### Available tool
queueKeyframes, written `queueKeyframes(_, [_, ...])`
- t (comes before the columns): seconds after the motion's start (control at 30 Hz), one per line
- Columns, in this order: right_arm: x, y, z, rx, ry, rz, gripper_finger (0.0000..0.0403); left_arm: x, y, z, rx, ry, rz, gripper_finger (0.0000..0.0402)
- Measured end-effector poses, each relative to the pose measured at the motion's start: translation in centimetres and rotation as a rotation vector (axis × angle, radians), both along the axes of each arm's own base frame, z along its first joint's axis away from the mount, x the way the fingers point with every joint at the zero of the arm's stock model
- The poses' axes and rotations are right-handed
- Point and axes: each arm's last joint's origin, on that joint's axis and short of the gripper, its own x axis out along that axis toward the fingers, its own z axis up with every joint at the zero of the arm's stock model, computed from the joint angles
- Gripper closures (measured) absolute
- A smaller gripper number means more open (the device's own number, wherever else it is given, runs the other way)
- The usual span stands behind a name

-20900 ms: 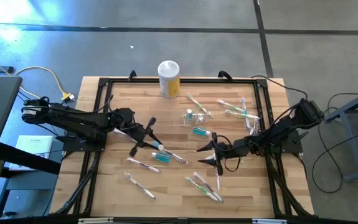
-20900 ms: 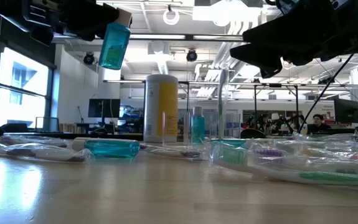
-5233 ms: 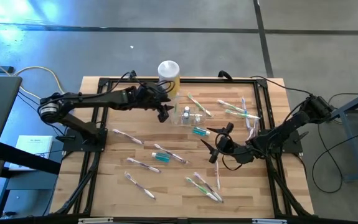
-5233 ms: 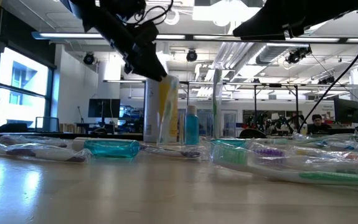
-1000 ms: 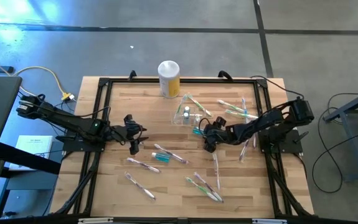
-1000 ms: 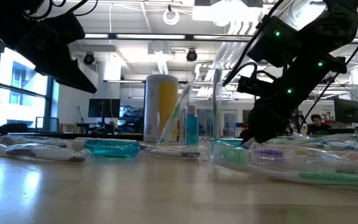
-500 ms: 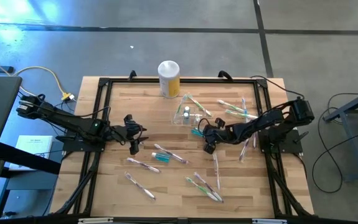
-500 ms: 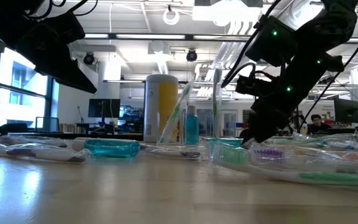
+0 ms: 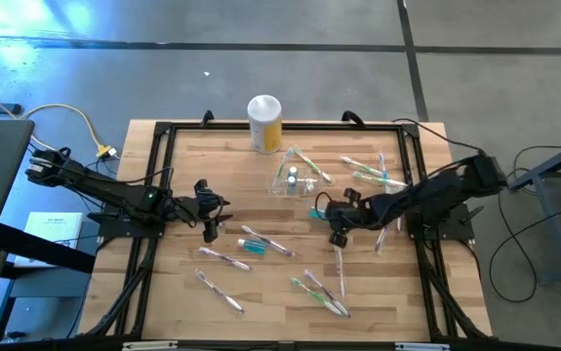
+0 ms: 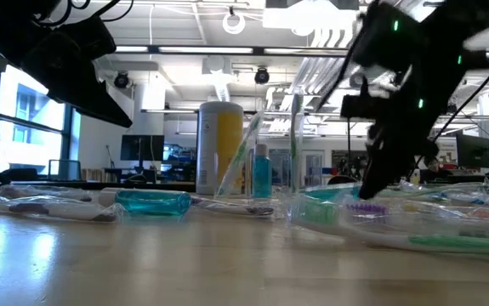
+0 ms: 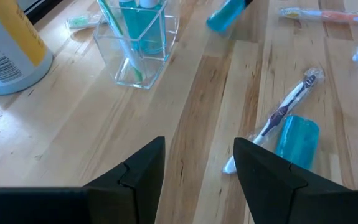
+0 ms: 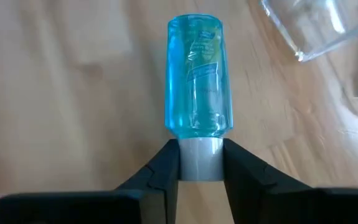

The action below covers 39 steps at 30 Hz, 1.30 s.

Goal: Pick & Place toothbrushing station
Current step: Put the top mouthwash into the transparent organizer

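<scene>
Right gripper (image 12: 200, 163) clamps 1 blue bottle (image 12: 198, 78) by its cap.

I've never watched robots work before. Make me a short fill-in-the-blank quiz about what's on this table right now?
1. The right pincer is shut on the grey cap of a small ____ bottle.
2. The clear holder has a toothbrush and a bottle standing ____ it.
3. The yellow canister wears a ____ lid.
4. The left pincer holds ____.

Missing words: blue; inside; white; nothing
</scene>
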Motion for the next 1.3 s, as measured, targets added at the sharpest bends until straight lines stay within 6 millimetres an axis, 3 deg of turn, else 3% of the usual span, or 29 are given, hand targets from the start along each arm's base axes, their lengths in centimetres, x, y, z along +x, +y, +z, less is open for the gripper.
queueKeyframes(0.33, [1.9, 3.1, 10.4, -0.043, 0.057, 0.061, 0.0316, 0.0, 0.0, 0.0, -0.002, -0.006, 0.0, 0.0217])
queueKeyframes(0.53, [2.7, 2.2, 15.7, -0.066, 0.017, 0.06, 0.0316, 0.0, 0.0, 0.1, -0.002, -0.007, 0.0, 0.0217])
queueKeyframes(0.67, [3.7, 1.1, 18.0, -0.088, 0.028, 0.064, 0.0316, 0.0, 0.0, 0.1, 0.009, -0.004, -0.007, 0.0217])
queueKeyframes(0.83, [6.0, -0.5, 20.0, -0.12, 0.107, 0.059, 0.0316, 0.0, 0.0, 0.1, 0.016, -0.002, -0.01, 0.0217])
queueKeyframes(0.97, [8.7, -1.9, 20.3, -0.142, 0.218, 0.061, 0.0316, 0.0, 0.0, 0.1, 0.02, -0.001, -0.013, 0.0217])
queueKeyframes(1.3, [14.4, -5.6, 18.4, -0.118, 0.438, 0.107, 0.0316, 0.0, -0.1, 0.0, 0.009, 0.012, -0.035, 0.0217])
